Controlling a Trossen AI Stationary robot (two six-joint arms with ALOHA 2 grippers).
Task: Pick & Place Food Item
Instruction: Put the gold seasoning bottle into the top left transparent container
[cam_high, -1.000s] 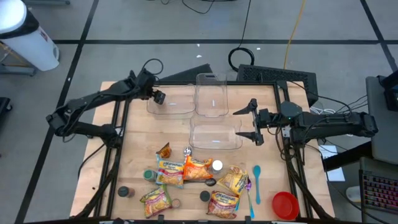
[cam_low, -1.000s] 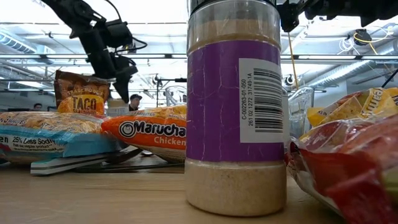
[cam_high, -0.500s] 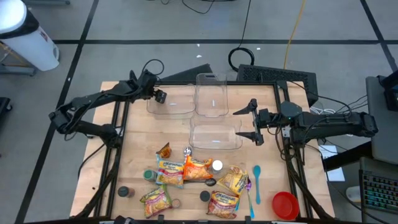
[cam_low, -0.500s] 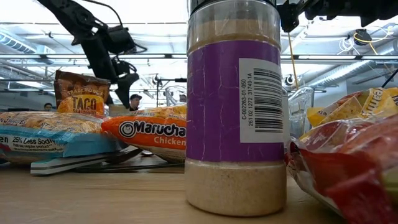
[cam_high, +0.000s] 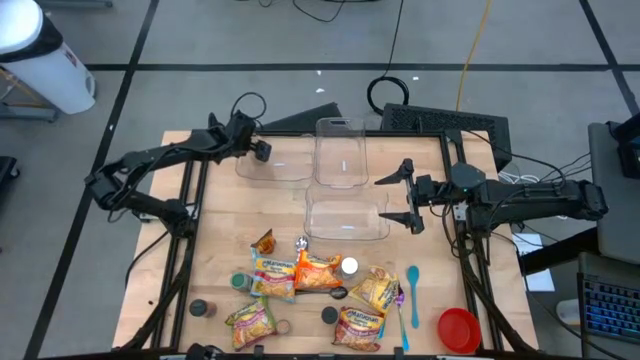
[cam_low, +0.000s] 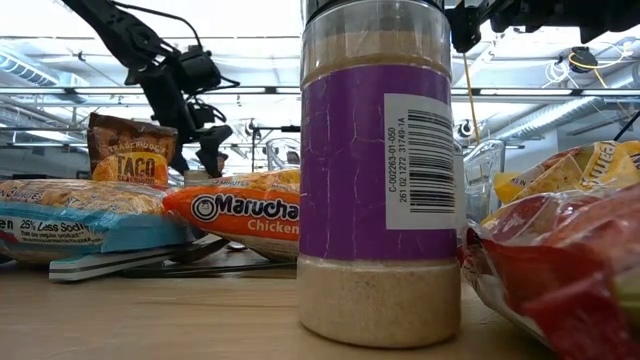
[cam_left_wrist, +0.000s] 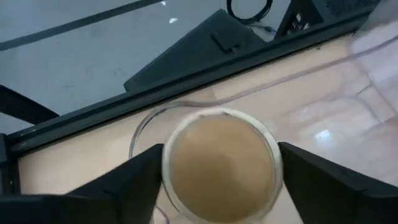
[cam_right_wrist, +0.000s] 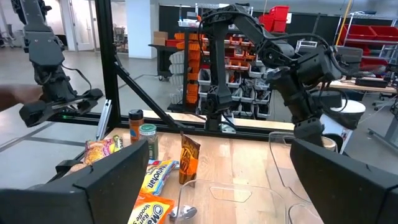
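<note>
Foodstuffs crowd the near edge of the table. From the low view I read a tall spice jar with a purple label standing upright closest to the camera. Behind it an orange Maruchan noodle packet lies flat, a blue noodle packet lies beside that, and a taco seasoning packet stands behind them. At the near right corner, a blue spoon lies next to a red bowl.

Past the food, three clear containers sit on the table: one nearer container, a far-middle container behind it, and a far-left container.

The right pincer hangs just beside the right end of the nearer container. Its fingers are spread wide and hold nothing.

The left pincer is over the far-left container. In the left wrist view, a round jar with tan contents sits directly between its two fingers, seen from above, inside that container's clear wall. Each finger lies right at the jar's side. They are opening to let it go, but I cannot tell whether the jar rests on the container floor.
</note>
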